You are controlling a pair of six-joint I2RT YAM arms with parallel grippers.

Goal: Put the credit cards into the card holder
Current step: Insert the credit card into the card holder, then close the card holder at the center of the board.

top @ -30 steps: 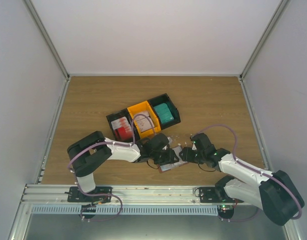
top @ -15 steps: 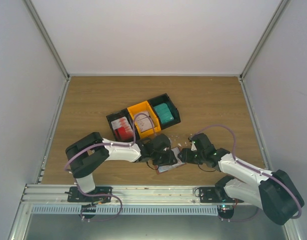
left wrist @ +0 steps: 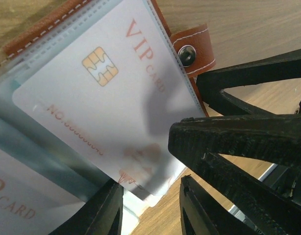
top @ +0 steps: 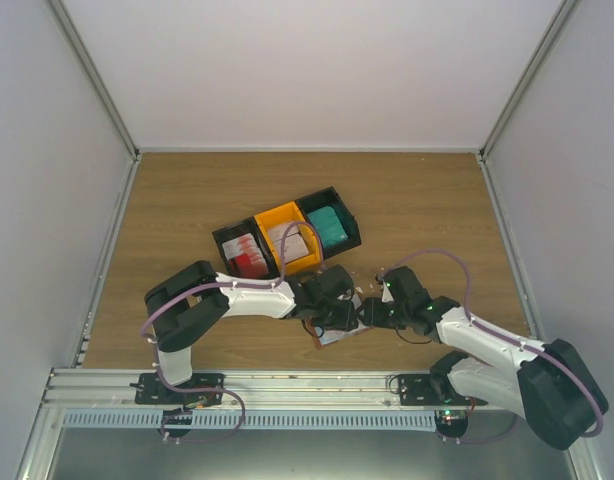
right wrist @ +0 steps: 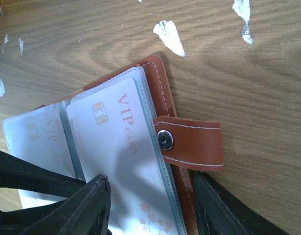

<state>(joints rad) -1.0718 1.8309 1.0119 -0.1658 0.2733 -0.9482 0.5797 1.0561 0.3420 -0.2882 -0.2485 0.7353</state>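
The white card [right wrist: 116,142] in its clear sleeve reads "VIP CARD" in red, with a gold chip and a faint "NO." line. A second card [right wrist: 40,142] beside it shows "VIP" too. Both sit in the card holder [right wrist: 189,144], open flat on the surface [right wrist: 253,73]. My left arm [top: 242,295] and right arm [top: 477,335] reach inward, wrists low. My left jaws stand slightly apart at the card's lower edge. My right jaws stand half open, beside the snap strap.

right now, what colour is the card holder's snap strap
The strap is reddish-brown with white stitching, best seen in the right wrist view.
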